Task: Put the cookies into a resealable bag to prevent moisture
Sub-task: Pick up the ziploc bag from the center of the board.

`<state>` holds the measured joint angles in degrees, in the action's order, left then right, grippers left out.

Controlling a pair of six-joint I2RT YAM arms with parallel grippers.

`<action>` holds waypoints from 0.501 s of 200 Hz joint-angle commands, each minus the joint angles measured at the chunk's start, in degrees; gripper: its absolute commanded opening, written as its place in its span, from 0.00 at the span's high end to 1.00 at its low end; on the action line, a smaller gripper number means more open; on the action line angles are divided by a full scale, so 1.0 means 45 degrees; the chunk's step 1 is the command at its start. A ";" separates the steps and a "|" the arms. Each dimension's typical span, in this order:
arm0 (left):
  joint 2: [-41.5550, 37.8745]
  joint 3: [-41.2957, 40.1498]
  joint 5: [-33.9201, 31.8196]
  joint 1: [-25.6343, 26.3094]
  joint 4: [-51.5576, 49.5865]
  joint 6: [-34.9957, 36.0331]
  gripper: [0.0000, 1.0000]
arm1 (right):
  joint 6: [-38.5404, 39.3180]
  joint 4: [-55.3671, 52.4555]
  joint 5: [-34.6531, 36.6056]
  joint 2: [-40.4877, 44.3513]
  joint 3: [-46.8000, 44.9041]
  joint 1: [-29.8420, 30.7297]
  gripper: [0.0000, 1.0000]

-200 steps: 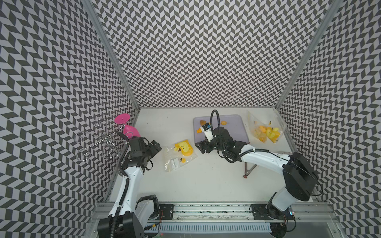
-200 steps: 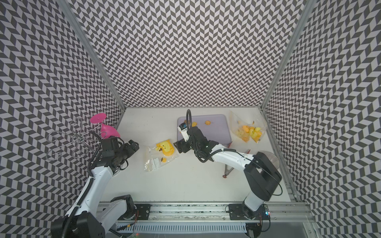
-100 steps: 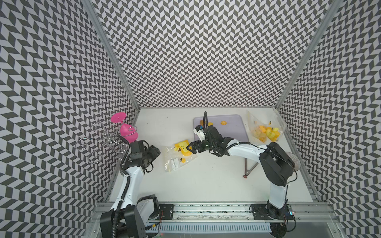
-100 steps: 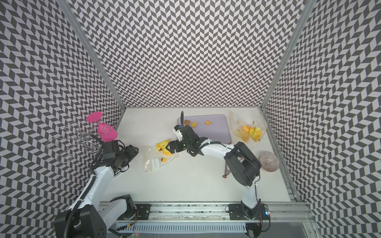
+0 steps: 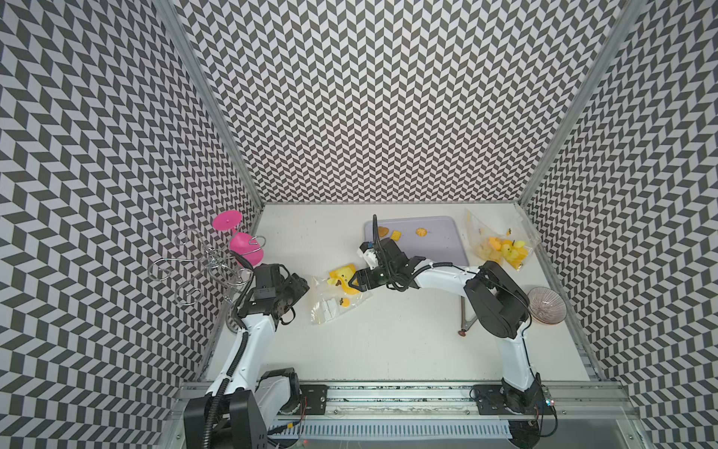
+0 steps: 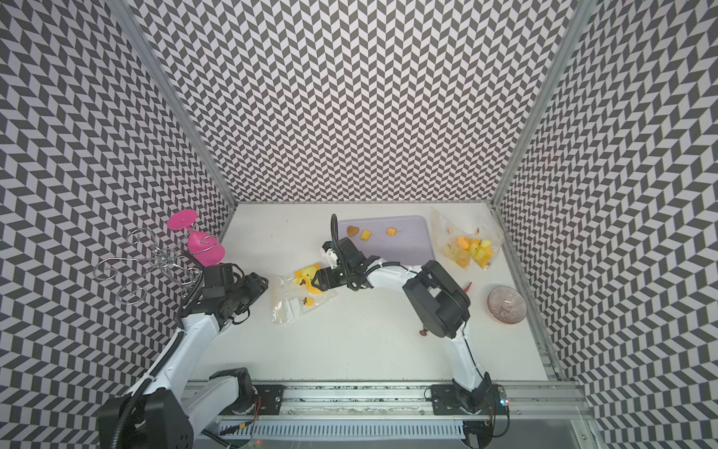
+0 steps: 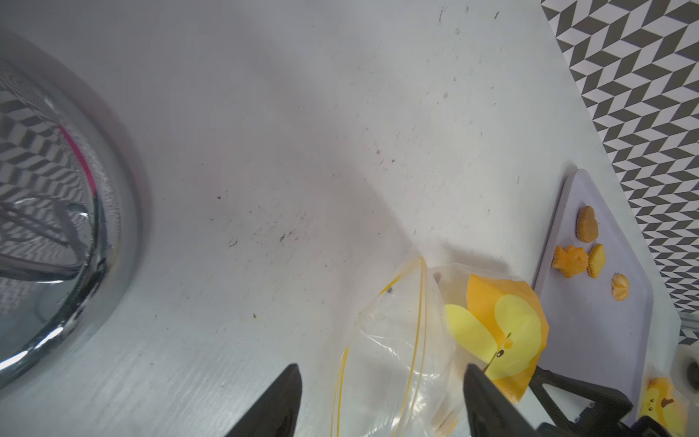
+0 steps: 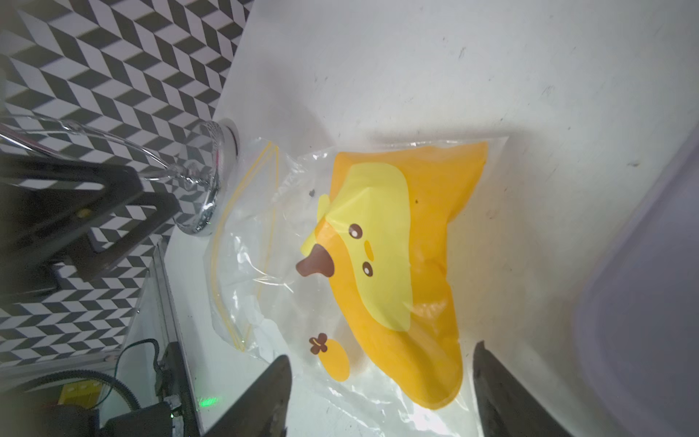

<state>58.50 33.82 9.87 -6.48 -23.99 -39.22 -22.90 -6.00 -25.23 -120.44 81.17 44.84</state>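
1. Location: the cookies point(image 5: 396, 234) are found on the lilac tray point(image 5: 439, 241) at the far side of the counter point(image 5: 388, 338); three are counted in both top views and a fourth in the left wrist view; all lie flat.
2. The resealable bag point(image 5: 338, 295), clear with a yellow duck print, lies crumpled on the counter near the tray's corner; a brown piece is noted against the print, and whether it is a cookie inside cannot be told.
3. The right hand point(image 8: 380, 357) is held low over the bag; its jaws are spread wide and nothing is gripped.
4. The left hand point(image 7: 380, 370) is likewise parted and empty; it is placed just beside the bag's zip end.
5. Handling, as judged — the cookies are taken to be light, stiff and brittle; a gentle pinch across opposite edges is advised, since flat pieces on a smooth tray offer little purchase and crumbling is risked under a hard squeeze.
6. The bag is judged thin, limp and slippery — it is best taken by one lip at the yellow zip line, so that the mouth may be held apart.
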 commanded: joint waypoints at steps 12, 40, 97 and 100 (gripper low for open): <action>-0.0160 0.0273 -0.0332 0.0363 -0.0679 -0.0172 0.29 | 0.0223 0.0204 -0.0193 -0.0319 0.0208 0.0004 0.42; -0.0939 0.0458 -0.0771 0.0517 -0.0891 -0.0132 0.28 | 0.0296 0.0368 -0.0330 -0.0239 -0.0016 0.0011 0.64; -0.1596 0.0831 -0.0534 0.0591 -0.0758 0.0322 0.24 | 0.0293 0.0523 -0.0354 0.0167 -0.0465 0.0016 1.00; -0.1577 0.0856 -0.0550 0.0599 -0.0762 0.0377 0.23 | 0.0301 0.0520 -0.0333 0.0191 -0.0474 0.0016 1.00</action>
<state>51.68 35.42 7.77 -4.23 -26.50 -39.05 -22.15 -5.89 -26.57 -121.43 80.29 44.84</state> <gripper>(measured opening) 0.746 0.048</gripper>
